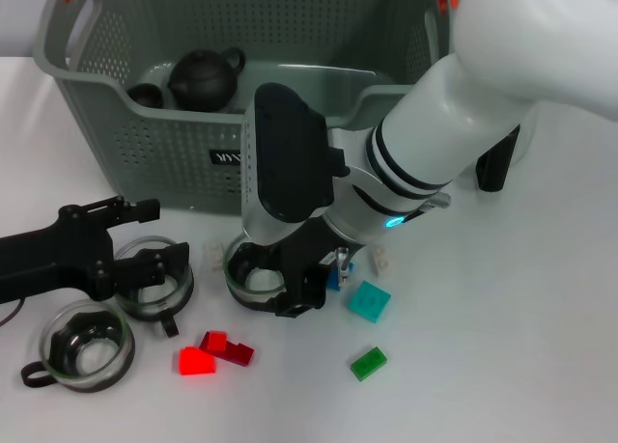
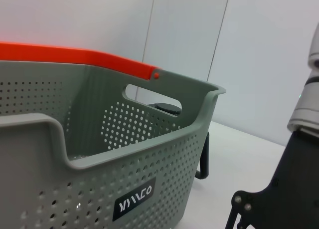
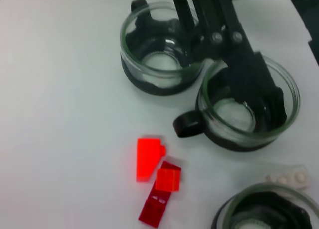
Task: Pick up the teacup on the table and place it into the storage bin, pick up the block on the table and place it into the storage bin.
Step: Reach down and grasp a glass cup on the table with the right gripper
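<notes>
the storage bin (image 1: 174, 163) looks like matt grey perforated plastic with glossy orange clips (image 2: 75, 57). the teacups (image 3: 162, 49) are clear shiny glass over dark bases. the red blocks (image 3: 148, 158) look like smooth, partly translucent plastic. the table (image 1: 502, 366) is plain matt white.

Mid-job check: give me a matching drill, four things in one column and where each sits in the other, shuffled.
Things:
1. dark teapot
2. green block
3. bright red block
4. lone teacup

Places:
A. beside a darker red block
B. on the table, nearer the robot than the teal block
C. inside the storage bin
D. on the table, nearer the robot than the left claw

Pairs: 1-C, 2-B, 3-A, 4-D.

The right claw is down at another teacup.
</notes>
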You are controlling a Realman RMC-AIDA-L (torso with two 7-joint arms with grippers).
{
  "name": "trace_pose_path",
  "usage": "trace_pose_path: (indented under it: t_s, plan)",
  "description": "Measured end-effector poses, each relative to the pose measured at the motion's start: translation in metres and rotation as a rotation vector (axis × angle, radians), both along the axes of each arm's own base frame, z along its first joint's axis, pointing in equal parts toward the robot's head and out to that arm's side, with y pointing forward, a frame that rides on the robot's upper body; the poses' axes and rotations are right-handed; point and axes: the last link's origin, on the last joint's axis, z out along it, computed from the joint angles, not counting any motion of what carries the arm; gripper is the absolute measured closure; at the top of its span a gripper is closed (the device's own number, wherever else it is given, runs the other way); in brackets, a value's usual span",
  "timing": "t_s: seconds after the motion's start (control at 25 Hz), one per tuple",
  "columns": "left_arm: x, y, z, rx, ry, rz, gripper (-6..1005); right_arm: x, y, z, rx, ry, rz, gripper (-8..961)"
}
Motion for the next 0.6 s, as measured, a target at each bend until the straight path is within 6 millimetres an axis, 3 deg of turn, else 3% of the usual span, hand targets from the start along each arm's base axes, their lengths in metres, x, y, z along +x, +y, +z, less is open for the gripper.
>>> trace_pose_path:
  t_s: [0.6]
  plan:
    - [0.001,0.000,0.000,0.006,-0.002,-0.004,221,0.012,-0.010,-0.007,-0.050,-0.054,0.007,443]
